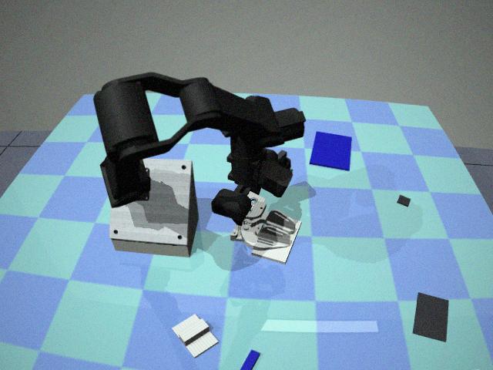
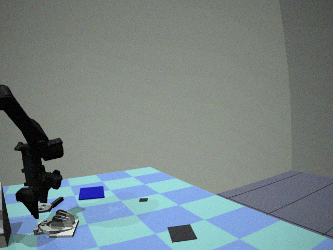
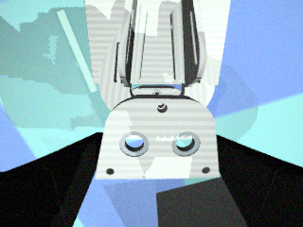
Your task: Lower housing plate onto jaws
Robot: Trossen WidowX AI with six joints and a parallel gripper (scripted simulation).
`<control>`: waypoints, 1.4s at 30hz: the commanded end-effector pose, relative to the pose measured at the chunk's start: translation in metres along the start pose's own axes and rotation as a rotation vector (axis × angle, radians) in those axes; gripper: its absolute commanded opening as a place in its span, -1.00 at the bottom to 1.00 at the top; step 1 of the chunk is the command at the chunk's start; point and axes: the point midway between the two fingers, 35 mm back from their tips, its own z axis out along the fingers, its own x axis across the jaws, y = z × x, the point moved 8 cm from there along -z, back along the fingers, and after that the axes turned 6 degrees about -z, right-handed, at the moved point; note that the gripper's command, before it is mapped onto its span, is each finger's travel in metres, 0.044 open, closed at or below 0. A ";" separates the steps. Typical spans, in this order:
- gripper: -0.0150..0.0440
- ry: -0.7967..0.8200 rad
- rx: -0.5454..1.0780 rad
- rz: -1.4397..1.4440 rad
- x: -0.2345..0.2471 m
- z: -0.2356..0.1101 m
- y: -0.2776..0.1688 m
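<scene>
Two tapered black fingers of the claw [image 1: 251, 206] [image 2: 39, 210] [image 3: 158, 156] grip the housing plate [image 1: 259, 206] [image 2: 45, 207] [image 3: 161, 125] by its opposite sides. The plate is thin and off-white, finely ridged, with a straight edge at one end and a rounded edge at the other. Two large round holes with smooth gray rims pass through it, and a small dark hole marks each straight-edged corner. It hangs above the desk [image 1: 358, 278] [image 2: 220, 215] [image 3: 265, 113], near the jaw assembly [image 1: 274, 229] [image 2: 64, 220] [image 3: 156, 47] and apart from it in the exterior view; it is not seated on the stubs.

The jaw assembly is pale and curved, with upright slotted walls, and lies over a flat, ribbed white board [image 1: 280, 253] [image 2: 65, 233] [image 3: 222, 47]. The desk has a checkered surface of teal and periwinkle squares with soft reflections. A matte black arm [image 1: 243, 111] [image 2: 18, 118] reaches over from a gray box [image 1: 186, 199] with a brushed-looking top.

Elsewhere lie a flat, deep-blue square [image 1: 331, 151] [image 2: 91, 192], a small dark tile [image 1: 404, 200] [image 2: 143, 199], a larger charcoal rectangle [image 1: 430, 317] [image 2: 182, 233] and a stepped, ribbed white block [image 1: 201, 346].
</scene>
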 end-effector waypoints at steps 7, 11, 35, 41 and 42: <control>0.70 -0.009 0.004 -0.013 0.000 0.018 -0.002; 0.70 -0.011 0.003 -0.013 0.000 0.024 -0.003; 0.70 -0.013 0.003 -0.014 -0.001 0.033 -0.004; 0.70 -0.013 0.003 -0.018 -0.001 0.035 -0.004; 0.70 -0.013 0.003 -0.018 -0.001 0.035 -0.004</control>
